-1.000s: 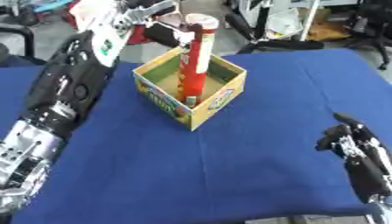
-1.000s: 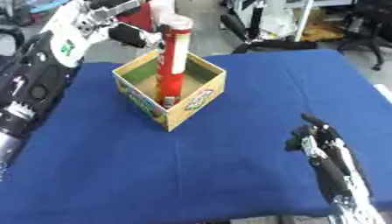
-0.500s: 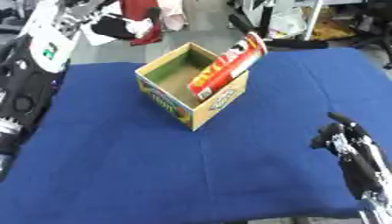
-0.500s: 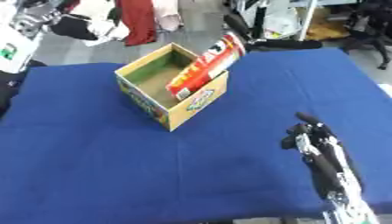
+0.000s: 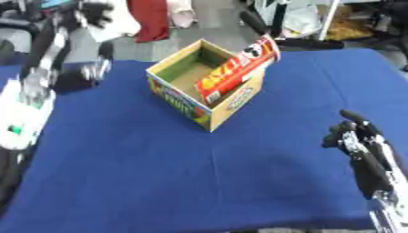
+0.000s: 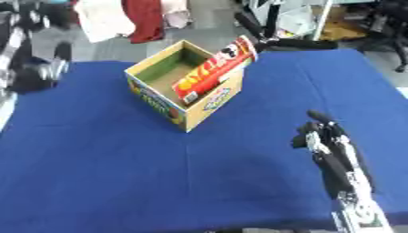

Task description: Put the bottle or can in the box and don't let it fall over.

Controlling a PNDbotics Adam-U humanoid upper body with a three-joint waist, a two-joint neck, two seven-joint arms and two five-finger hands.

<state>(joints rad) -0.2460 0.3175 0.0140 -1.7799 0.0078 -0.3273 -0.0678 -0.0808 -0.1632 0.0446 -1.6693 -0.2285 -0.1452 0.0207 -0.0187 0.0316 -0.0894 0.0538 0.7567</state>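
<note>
A yellow-green cardboard box (image 5: pixel 185 101) stands open on the blue table (image 5: pixel 199 182). A red can (image 5: pixel 237 71) lies tilted in it. Its lower end is inside the box, and its top leans over the right rim and sticks out. Nothing holds the can. My left hand (image 5: pixel 77 77) is a blur at the left, well away from the box. My right hand (image 5: pixel 355 136) hovers open near the lower right corner with its fingers up, holding nothing.
Beyond the table's far edge are red and white cloths (image 5: pixel 151 18), chair legs and other clutter. Blue table surface lies in front of the box and to its right.
One second ago my left hand held the can upright in the box. The hand has let go and pulled back left; the can has tipped over onto the right rim.
</note>
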